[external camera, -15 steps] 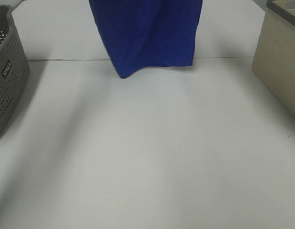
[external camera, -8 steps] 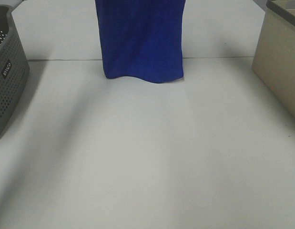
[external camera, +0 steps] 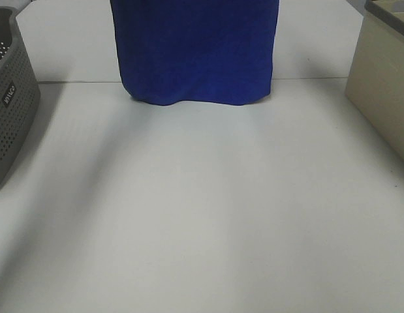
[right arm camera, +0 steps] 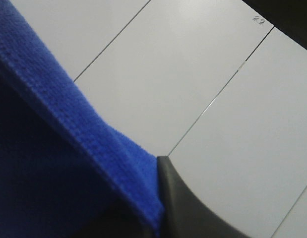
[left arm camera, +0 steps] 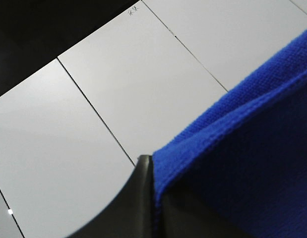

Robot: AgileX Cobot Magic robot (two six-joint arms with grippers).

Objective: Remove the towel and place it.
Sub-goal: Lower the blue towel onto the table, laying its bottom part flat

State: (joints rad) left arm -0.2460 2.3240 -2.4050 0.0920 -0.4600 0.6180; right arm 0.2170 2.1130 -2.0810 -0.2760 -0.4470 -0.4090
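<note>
While fast in closed left hand point(left arm camera: 154, 198) and closed right hand point(right arm camera: 160, 206), towel point(external camera: 195, 52) beneath both

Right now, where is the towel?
In the exterior high view the towel hangs top centre, between the grey basket at left and the beige box at right.

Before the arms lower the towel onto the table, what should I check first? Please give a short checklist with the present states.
1. Left jaws grip the towel edge: ok.
2. Right jaws grip its other side: ok.
3. Towel hangs spread, not bunched: ok.
4. Table in front of it is bare: ok.
5. Towel apart from grey basket and beige box: ok.
6. Lower edge off the table: cannot tell.
</note>
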